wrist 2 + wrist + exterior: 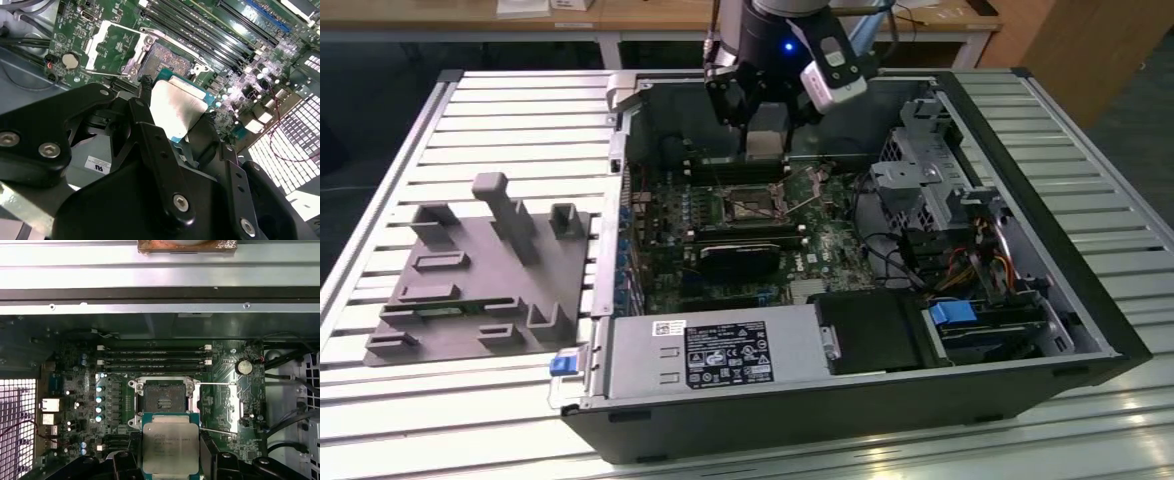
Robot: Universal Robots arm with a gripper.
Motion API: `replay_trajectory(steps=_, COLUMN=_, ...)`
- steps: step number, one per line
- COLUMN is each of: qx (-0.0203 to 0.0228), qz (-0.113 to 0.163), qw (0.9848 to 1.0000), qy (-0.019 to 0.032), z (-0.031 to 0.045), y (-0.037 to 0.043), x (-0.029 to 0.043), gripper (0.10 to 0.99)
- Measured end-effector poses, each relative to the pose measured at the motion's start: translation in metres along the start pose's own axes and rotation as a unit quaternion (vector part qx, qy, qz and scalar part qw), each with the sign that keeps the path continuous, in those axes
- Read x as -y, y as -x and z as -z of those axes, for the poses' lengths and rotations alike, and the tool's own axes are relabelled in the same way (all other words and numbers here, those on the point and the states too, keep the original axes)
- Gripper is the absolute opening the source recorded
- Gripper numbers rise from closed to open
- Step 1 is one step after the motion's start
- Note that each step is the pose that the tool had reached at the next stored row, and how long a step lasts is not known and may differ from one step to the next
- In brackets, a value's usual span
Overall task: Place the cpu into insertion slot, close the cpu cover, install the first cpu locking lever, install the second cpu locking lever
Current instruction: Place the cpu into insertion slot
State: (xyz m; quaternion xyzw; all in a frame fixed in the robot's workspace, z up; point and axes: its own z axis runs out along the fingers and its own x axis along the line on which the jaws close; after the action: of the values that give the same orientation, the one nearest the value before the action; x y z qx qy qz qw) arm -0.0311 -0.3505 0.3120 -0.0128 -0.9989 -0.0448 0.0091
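We see the gripper [170,456] closed on the chip [170,447], its two black fingers [209,455] pressing on opposite edges, so the dull silvery top faces the camera in the first wrist view. In the second wrist view the chip [177,110] sits the same way between the fingers [145,120], tilted and clear of the green board. The socket [164,399] lies bare on the board just beside the held chip, with its dark centre uncovered and nothing seated in it. Its cover [95,47], a thin silvery frame, is swung open and lies flat next to the socket [167,57], with green board showing through its window. A round coin battery [70,60] sits just past the cover. On the socket's far side from the chip we see the long black memory slots [155,357]. In the exterior view the gripper [767,120] hangs inside the open computer case [1107,330], above the board and a little beyond the socket [750,203]. The case lies on a slatted table [507,110], with a grey holder block [480,270] to the exterior view's left.
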Motion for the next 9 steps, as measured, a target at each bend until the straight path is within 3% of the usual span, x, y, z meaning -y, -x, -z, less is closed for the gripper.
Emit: replay_trajectory(steps=9, qx=0.0, qz=0.0, qw=1.0, qy=0.0, z=-0.0116, y=0.0002, x=0.001, gripper=0.541)
